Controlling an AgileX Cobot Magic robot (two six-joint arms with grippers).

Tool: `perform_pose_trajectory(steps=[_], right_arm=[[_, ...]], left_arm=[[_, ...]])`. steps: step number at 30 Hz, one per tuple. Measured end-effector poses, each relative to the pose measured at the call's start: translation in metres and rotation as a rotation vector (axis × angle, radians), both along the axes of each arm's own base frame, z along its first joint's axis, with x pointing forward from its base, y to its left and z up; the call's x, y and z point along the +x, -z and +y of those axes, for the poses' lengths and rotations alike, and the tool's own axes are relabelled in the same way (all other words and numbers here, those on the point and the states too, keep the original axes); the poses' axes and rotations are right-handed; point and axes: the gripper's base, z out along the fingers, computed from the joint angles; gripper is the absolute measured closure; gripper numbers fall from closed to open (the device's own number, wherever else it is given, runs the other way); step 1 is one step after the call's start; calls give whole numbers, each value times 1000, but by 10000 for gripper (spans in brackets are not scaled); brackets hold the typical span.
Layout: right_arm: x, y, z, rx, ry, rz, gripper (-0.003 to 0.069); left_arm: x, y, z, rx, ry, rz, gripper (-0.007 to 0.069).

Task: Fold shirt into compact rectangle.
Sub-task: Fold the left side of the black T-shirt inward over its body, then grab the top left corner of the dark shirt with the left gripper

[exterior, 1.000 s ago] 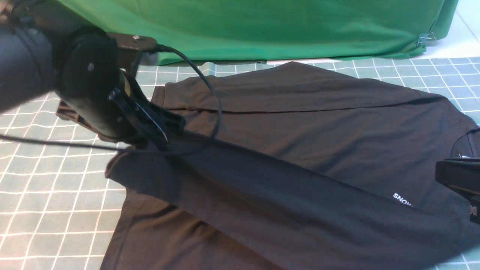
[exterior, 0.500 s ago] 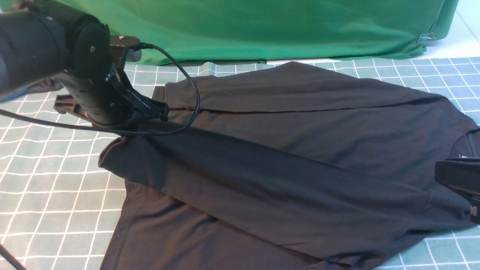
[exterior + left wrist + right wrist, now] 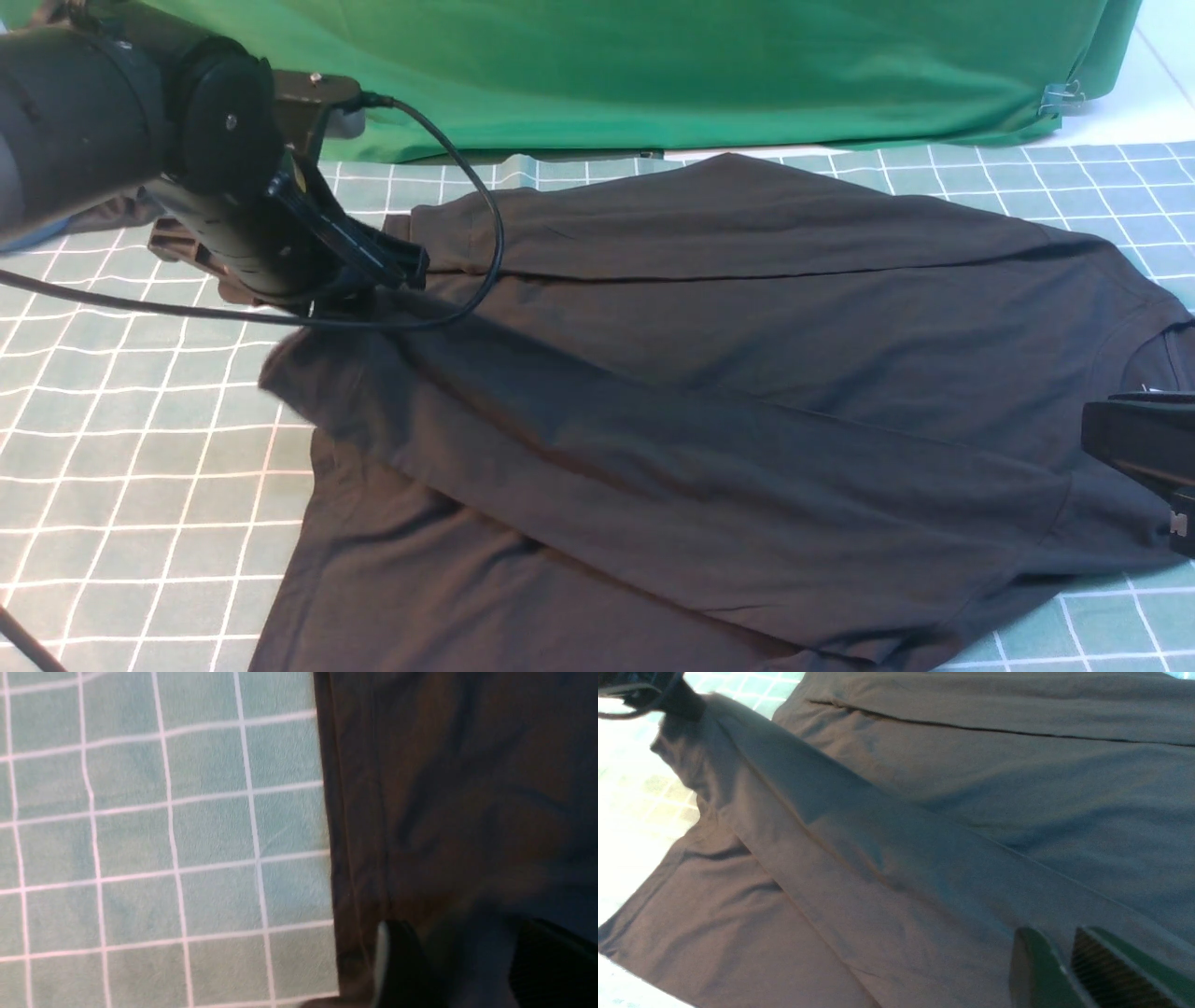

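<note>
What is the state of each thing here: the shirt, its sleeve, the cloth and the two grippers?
shirt, spread flat, partly folded
sleeve, lying diagonally across the shirt's body
checked cloth, flat under the shirt
left gripper, fingers apart, over the shirt's edge
right gripper, fingers close together over the shirt; grip unclear

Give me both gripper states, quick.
Left gripper: open, over the shirt.
Right gripper: cannot be told; jaws close together, near the shirt.
</note>
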Motion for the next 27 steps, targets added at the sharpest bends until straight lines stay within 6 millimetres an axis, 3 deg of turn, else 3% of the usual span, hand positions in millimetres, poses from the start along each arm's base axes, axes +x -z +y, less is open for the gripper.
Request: perform_pose_trajectory(steps=[4,8,10,16,17,19,27], right_arm=[[0,0,0,0,0,0,541],[0,0,0,0,0,0,538],[0,0,0,0,0,0,537],[0,0,0,0,0,0,535],[0,0,0,0,0,0,534],[0,0,0,0,0,0,532],[0,0,0,0,0,0,527]], left_arm=[[0,0,0,-32,-74,3,193],[2,-1,2,-20,-96,-10,167],[12,-5,4,-63,-152,-27,168],[56,-6,13,-185,-217,-48,194],[75,1,15,-201,-209,-46,202],[92,5,14,-209,-189,-58,207],[149,55,8,-178,-140,-50,211]])
